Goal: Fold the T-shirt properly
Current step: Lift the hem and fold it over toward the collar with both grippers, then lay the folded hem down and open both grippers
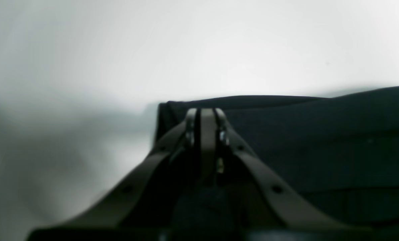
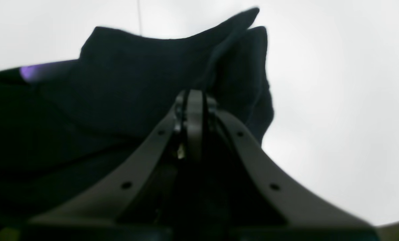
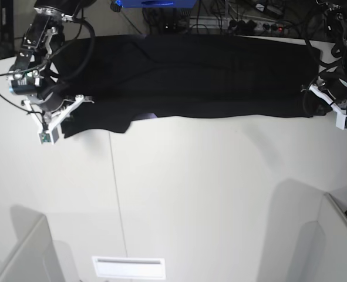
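Note:
The black T-shirt is held up as a long band above the far part of the white table. At the band's right end in the base view, my left gripper is shut on a corner of the cloth. The left wrist view shows its tips closed at the T-shirt's left edge. My right gripper is shut on the band's left end. In its wrist view the cloth bunches up beyond the closed tips, with a small purple patch showing.
Cables and a power strip run behind the table's far edge. A blue object sits at the back. Grey panels stand at the front left and front right. A white slot lies near the front edge.

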Motion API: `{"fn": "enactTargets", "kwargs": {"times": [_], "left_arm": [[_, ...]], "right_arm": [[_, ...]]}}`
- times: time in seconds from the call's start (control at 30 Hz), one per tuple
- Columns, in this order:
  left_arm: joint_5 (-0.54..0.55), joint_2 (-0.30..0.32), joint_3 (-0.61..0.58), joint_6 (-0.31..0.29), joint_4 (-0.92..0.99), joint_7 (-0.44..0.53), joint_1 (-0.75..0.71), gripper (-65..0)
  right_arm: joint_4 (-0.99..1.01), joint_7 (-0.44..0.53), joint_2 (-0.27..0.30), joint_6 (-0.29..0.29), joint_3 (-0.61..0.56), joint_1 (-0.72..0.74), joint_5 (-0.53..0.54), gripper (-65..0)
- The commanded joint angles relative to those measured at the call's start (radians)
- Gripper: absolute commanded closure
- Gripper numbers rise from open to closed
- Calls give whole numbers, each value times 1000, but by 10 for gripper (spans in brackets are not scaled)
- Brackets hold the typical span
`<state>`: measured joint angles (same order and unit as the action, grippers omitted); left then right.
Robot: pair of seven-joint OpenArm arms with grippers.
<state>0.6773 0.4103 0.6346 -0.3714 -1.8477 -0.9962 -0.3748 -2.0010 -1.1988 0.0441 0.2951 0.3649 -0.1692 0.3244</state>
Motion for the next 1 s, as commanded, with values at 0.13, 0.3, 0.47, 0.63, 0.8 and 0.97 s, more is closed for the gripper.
{"fn": "enactTargets", "kwargs": {"times": [0.13, 0.3, 0.47, 0.63, 0.8, 0.97], "left_arm": [[3, 37, 11, -1, -19, 18, -17, 0], [3, 39, 11, -1, -50, 18, -49, 0], [2, 39, 11, -1, -73, 18, -79, 0], [0, 40, 11, -1, -79, 18, -102, 0], [-1, 40, 11, -1, -79, 18, -131, 0], [-3, 40, 12, -1, -80, 18, -148, 0]], "right_arm": [[-19, -66, 12, -3, 131, -11, 224, 0], [-19, -175, 20, -3, 213, -10, 339, 0], [-19, -197, 18, -3, 217, -36, 361, 0], [-19, -197, 18, -4, 219, -68, 410, 0], [-19, -197, 46, -4, 219, -91, 437, 0], [-16, -197, 72, -4, 219, -115, 437, 0]]}}
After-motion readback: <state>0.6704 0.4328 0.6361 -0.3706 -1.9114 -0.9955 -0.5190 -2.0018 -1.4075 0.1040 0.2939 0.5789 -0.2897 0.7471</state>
